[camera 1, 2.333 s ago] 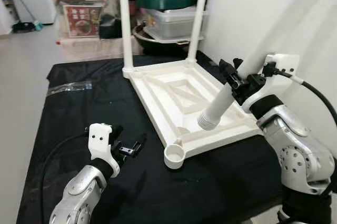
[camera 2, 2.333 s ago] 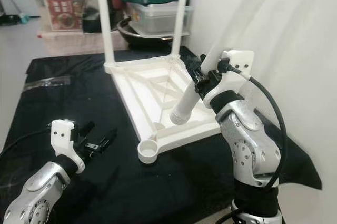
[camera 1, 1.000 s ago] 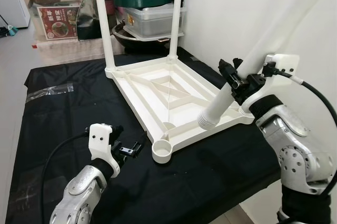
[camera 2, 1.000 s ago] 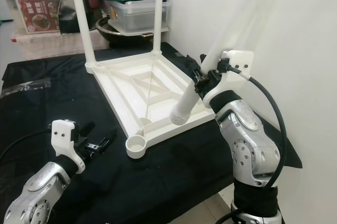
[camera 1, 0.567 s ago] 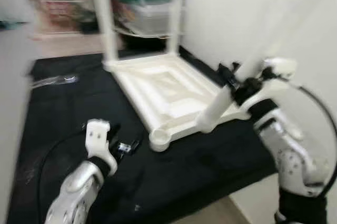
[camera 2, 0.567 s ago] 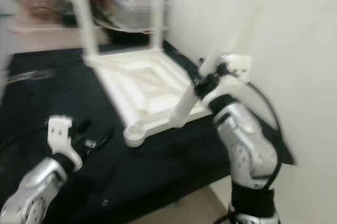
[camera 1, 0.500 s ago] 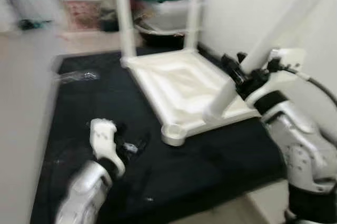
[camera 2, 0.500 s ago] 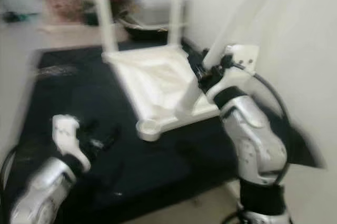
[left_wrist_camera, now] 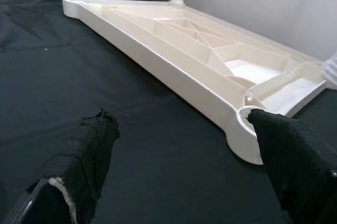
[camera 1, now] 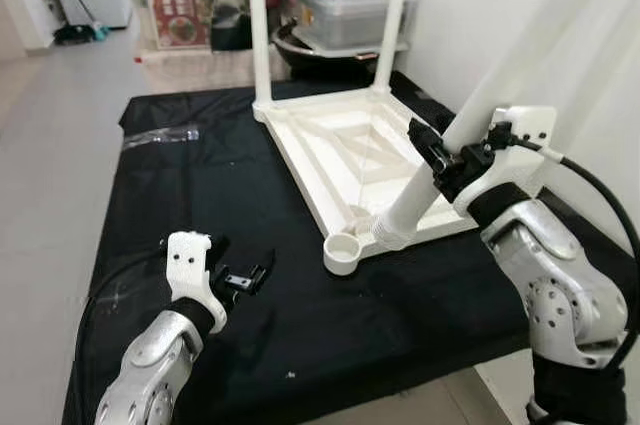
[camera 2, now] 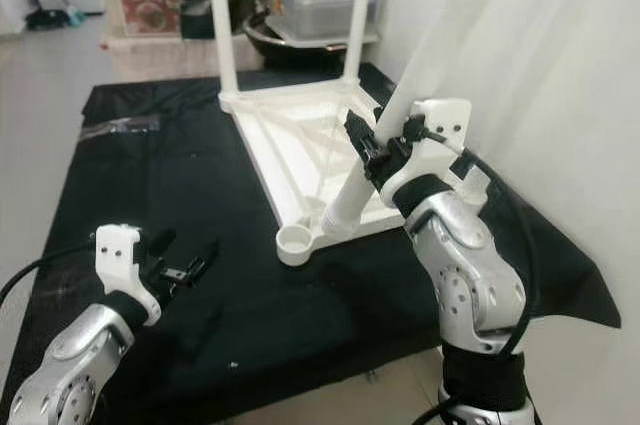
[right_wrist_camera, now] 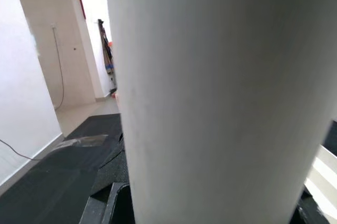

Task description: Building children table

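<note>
A black cloth (camera 1: 200, 195) covers the work surface at frame centre; grey floor (camera 1: 50, 145) lies left, storage boxes (camera 1: 180, 5) at the top; the upturned white tabletop (camera 1: 340, 150) lies centre-right, two legs upright; the right gripper (camera 1: 440, 160) pinches a loose white leg (camera 1: 420, 195), its threaded end near the front corner socket (camera 1: 343, 253); the left gripper (camera 1: 240, 280) hovers spread, lower left.
</note>
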Robot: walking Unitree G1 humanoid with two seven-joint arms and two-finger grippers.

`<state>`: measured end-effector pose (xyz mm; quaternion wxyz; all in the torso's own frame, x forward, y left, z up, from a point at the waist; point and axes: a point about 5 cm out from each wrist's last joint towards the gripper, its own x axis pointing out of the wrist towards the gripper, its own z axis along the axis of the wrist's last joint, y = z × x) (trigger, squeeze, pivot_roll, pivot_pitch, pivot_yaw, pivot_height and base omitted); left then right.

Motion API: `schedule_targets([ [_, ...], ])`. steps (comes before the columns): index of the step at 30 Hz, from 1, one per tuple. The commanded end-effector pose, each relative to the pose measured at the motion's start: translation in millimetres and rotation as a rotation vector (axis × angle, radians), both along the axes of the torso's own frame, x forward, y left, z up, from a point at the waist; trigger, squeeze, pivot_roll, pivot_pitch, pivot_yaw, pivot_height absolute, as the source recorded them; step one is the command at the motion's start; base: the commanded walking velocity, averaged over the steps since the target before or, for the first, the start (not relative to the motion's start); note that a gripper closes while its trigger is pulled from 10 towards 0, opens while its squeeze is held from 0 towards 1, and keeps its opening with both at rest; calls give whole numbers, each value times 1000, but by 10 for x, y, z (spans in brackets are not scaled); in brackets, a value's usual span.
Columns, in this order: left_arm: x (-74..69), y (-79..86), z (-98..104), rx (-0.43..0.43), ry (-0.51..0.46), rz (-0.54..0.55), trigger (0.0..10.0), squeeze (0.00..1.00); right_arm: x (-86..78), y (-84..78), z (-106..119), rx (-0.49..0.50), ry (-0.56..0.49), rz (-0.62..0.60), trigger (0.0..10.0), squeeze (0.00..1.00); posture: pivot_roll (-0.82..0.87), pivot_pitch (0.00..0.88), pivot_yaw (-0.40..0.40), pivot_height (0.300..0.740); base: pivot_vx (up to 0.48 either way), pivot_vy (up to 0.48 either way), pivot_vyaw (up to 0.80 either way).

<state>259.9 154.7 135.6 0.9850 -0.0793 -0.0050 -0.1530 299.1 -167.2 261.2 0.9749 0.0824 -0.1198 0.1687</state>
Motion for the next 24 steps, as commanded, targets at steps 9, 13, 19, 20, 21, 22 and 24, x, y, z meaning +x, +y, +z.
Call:
schedule_targets([
  [9,36,42,-45,31,10,32,10000,0,16,22,-4,-51,-23,-11,10000,0,6,0,-69,740,0,0,356],
  [13,43,58,-51,47,13,40,10000,0,27,38,-10,-38,-18,-5,10000,0,9,0,-69,740,0,0,0],
  [19,57,81,-54,54,9,60,10000,0,46,61,-39,-53,-10,-4,10000,0,13,0,-72,740,0,0,0],
  [20,59,82,-54,55,9,62,10000,0,47,66,-42,-54,-9,-2,10000,0,13,0,-72,740,0,0,0],
  [21,59,80,-54,55,9,64,10000,0,52,73,-46,-54,-7,1,10000,0,14,0,-74,740,0,0,0],
  [22,59,80,-54,55,9,64,10000,0,52,73,-46,-54,-7,1,10000,0,14,0,-74,740,0,0,0],
  [24,59,79,-57,55,11,66,10000,0,67,86,-57,-60,-6,6,10000,0,15,0,-75,740,0,0,0],
])
